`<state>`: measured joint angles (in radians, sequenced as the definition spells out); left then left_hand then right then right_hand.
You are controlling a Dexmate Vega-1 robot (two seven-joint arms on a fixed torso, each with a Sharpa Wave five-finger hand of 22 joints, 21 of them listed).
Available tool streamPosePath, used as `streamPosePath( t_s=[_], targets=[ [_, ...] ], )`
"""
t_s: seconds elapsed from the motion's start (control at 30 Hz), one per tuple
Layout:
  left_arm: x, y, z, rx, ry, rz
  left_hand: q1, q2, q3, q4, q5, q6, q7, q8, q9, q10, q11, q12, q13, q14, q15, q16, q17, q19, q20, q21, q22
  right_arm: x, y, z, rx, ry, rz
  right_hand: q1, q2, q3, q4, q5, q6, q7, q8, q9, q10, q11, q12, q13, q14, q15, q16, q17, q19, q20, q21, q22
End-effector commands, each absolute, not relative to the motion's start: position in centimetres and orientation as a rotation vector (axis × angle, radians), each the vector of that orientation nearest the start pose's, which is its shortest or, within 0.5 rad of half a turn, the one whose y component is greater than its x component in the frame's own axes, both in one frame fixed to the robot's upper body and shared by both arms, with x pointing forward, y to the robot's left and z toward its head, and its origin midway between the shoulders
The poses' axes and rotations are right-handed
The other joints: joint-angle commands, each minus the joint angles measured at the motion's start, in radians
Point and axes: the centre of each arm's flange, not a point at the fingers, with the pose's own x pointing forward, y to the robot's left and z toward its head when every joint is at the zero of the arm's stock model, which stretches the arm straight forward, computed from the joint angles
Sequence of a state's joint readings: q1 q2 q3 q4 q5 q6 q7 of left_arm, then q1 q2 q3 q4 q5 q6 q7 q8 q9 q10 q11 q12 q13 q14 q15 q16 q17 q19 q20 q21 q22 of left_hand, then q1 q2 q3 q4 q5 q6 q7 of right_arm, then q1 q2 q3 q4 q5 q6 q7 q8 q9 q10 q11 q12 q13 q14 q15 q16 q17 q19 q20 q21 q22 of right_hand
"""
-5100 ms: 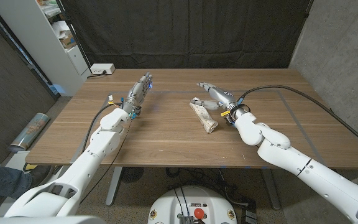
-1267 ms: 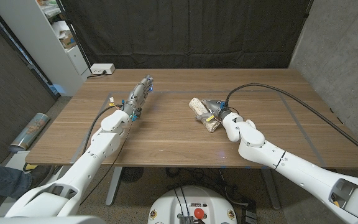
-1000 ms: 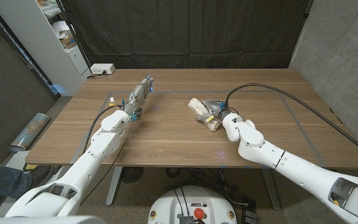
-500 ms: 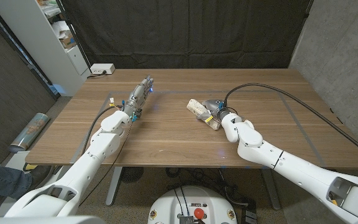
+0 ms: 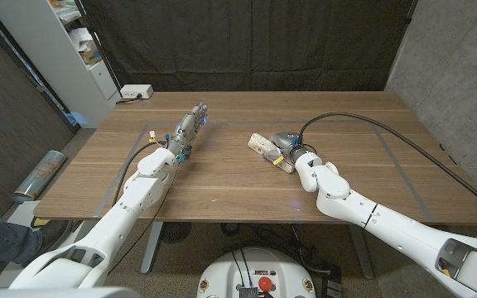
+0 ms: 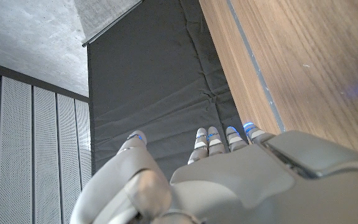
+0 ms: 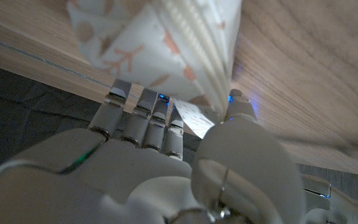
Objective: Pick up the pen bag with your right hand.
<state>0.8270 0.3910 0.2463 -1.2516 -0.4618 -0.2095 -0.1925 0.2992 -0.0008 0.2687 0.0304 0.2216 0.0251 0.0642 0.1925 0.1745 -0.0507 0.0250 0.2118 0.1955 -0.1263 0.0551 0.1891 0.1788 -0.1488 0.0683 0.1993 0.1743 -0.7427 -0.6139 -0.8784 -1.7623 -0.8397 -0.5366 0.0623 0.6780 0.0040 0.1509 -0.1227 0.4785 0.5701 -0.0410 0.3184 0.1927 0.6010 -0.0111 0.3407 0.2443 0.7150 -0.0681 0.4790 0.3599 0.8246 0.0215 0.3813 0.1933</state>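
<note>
The pen bag [image 5: 261,146], cream with an orange pattern, lies slantwise at the table's middle, right of centre. My right hand [image 5: 282,146] grips its near end. In the right wrist view the fingers [image 7: 143,107] curl along one side of the pen bag [image 7: 166,37] and the thumb presses the other side. Whether the bag is off the wood I cannot tell. My left hand [image 5: 190,124] holds nothing, its fingers stretched out towards the far edge of the table [image 5: 222,178]. In the left wrist view the left hand [image 6: 229,174] is over the wood with its fingers straight.
A small white box [image 5: 137,92] sits at the table's far left corner. A white shelf unit [image 5: 73,50] stands off the left side, and a black curtain [image 5: 247,41] hangs behind. A black cable [image 5: 371,121] arcs over the table's right part.
My right hand has closed around the pen bag and turned it more slantwise, about in place. The left hand has barely moved.
</note>
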Motion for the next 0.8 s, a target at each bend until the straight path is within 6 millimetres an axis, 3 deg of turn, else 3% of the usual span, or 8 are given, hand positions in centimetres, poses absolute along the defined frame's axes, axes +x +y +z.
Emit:
streamPosePath(
  t_s=[0.03, 0.8],
  targets=[
    [66.4, 27.0, -2.8, 0.048, -0.560, -0.287, 0.003, 0.010, 0.002, -0.004, -0.003, 0.004, 0.001, -0.002, 0.005, -0.004, -0.009, 0.001, 0.003, -0.002, 0.004, -0.002, 0.003, -0.006, 0.005, -0.002, 0.005, 60.0, -12.9, -5.4, -1.582, -0.495, -0.060, 0.019, 0.007, 0.008, -0.001, -0.004, 0.014, 0.001, 0.002, 0.004, 0.015, -0.001, 0.006, 0.003, 0.009, -0.031, 0.008, 0.006, 0.085, -0.076, 0.008, 0.005],
    [66.5, 26.6, -2.2, 0.074, -0.558, -0.297, 0.003, 0.012, 0.001, -0.007, -0.003, 0.005, 0.001, -0.003, 0.005, -0.002, -0.008, 0.002, 0.003, -0.002, 0.004, -0.002, 0.003, -0.007, 0.006, -0.002, 0.006, 58.0, -12.6, -3.5, -1.563, -0.545, -0.071, 0.044, 0.019, 0.020, -0.009, -0.025, 0.022, 0.004, -0.009, 0.004, 0.015, 0.002, 0.001, 0.009, -0.003, -0.024, -0.006, 0.016, 0.075, -0.074, 0.010, 0.007]
  ],
)
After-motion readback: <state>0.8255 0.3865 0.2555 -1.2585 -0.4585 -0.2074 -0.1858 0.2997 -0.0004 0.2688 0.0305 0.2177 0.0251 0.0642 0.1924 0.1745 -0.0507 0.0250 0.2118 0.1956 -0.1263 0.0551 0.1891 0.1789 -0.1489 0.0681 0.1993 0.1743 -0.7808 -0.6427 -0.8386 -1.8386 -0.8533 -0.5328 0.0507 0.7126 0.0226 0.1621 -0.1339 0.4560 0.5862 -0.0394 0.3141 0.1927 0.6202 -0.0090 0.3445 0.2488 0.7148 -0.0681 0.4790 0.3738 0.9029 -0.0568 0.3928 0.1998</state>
